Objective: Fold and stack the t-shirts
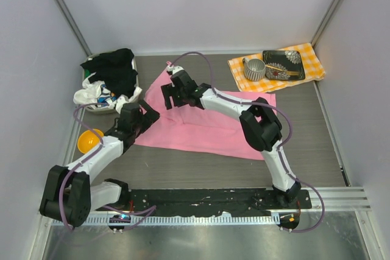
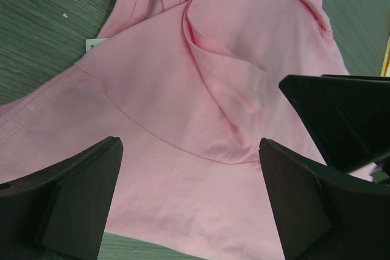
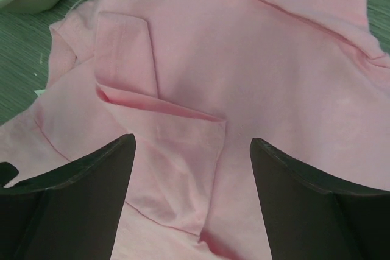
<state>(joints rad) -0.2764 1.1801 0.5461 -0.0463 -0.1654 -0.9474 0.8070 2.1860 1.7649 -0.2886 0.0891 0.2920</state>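
Pink t-shirt [image 1: 204, 127] rumpled on the table [image 1: 201, 168], its left corner hidden from me under my left gripper [image 2: 190, 145], jaws spread wide, my right gripper [image 3: 192, 143] spread too over its far corner, far-left basket [image 1: 99, 109] heaped with black and white clothes [image 1: 113, 71], rim mostly buried.

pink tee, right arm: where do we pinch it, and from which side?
Pinch the raised fold edge of the pink tee, just ahead of the open right gripper. Come down from above at a slant, jaws astride the ridge. The rest of the shirt has raised folds too, but that lifted crease is probably the nearest part they can close around.
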